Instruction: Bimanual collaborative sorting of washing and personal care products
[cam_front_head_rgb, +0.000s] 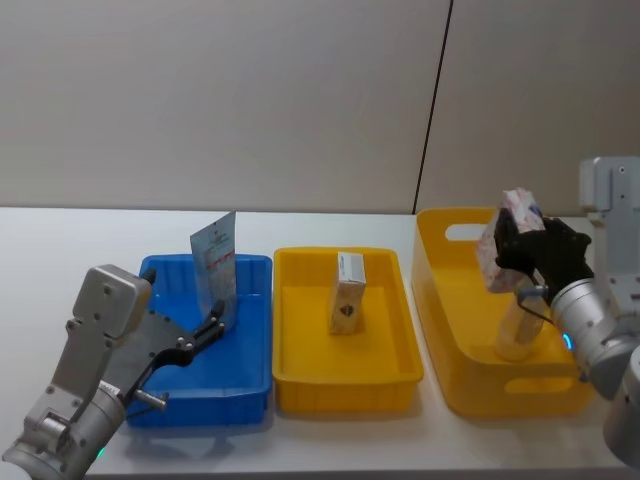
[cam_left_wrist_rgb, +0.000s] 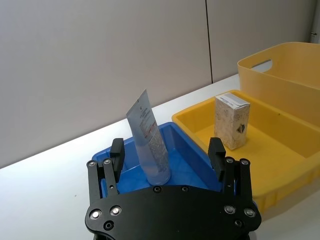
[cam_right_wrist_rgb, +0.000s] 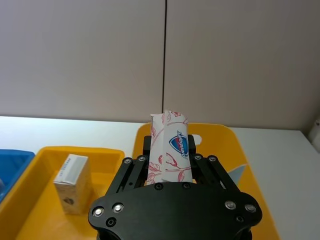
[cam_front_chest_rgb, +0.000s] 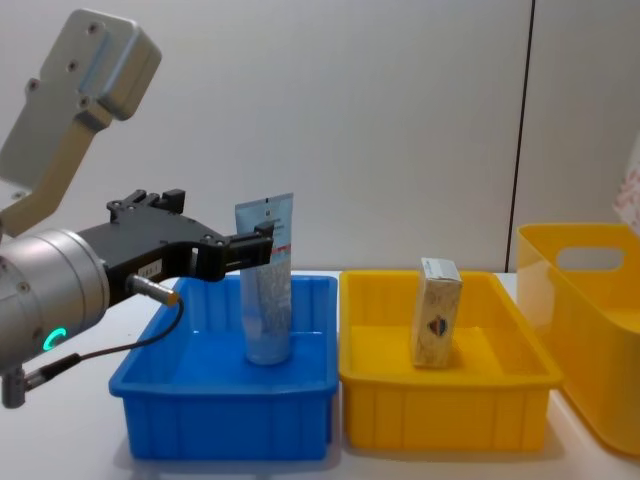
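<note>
A white table runs up to a plain grey panelled wall with one dark vertical seam, and on it sit three containers in a row — a blue tray, a shallow yellow tray and a deep yellow bin with handle slots. The left gripper hovers over the blue tray with its jaws apart on either side of the pale-blue squeeze tube, which stands upright on its cap in that tray, apparently untouched. The right gripper is raised over the deep bin, its jaws clamped on a white carton with red floral print and a blue shield mark — another white carton stands upright in the middle tray.
</note>
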